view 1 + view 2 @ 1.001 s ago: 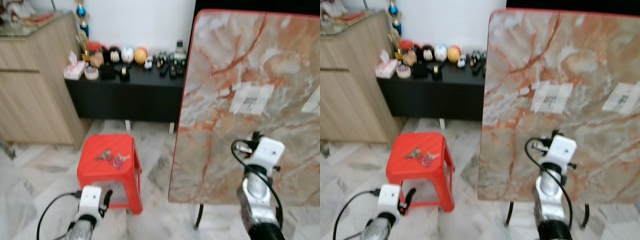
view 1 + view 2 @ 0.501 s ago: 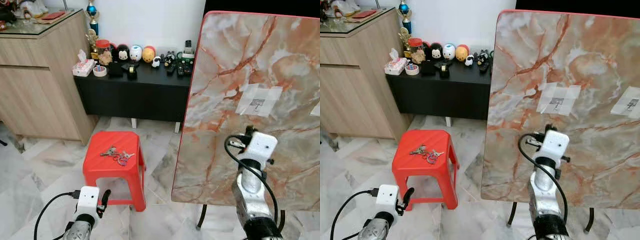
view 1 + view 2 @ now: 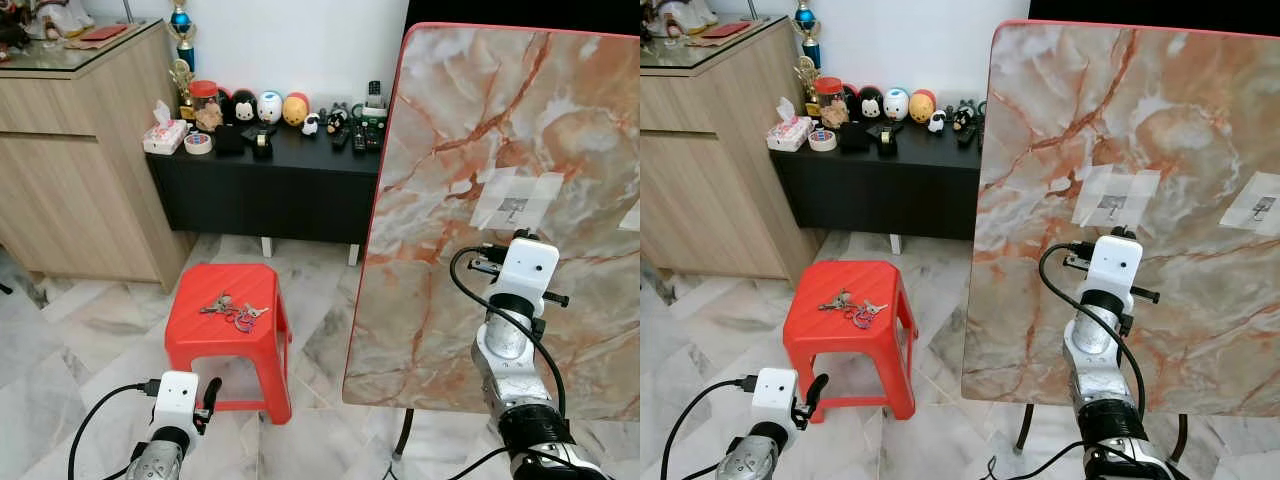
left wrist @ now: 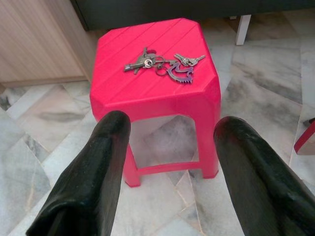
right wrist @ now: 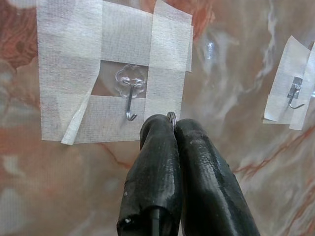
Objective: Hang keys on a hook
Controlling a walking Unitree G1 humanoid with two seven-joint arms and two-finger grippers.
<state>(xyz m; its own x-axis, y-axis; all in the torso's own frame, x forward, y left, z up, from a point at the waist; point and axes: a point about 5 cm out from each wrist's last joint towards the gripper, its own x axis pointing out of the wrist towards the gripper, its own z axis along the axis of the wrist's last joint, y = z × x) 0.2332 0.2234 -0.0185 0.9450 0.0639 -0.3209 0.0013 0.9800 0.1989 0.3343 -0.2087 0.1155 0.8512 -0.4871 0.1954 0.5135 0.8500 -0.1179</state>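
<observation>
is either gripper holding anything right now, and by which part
Right gripper pinches what looks like a thin metal ring edge at its fingertips, near the hook. Left gripper holds nothing.

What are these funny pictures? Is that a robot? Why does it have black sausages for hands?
Yes, it's a walking robot. Two pictures come from cameras in its head, looking down at its silver arms. The other two come from cameras on its wrists. The black sausages are its fingers, two on each tool. The left tool is open and points at a red stool with a bunch of keys on top. The right tool is shut, right below a little hook taped to a standing marble board. A bit of metal peeks between its fingertips; I can't tell what.
</observation>
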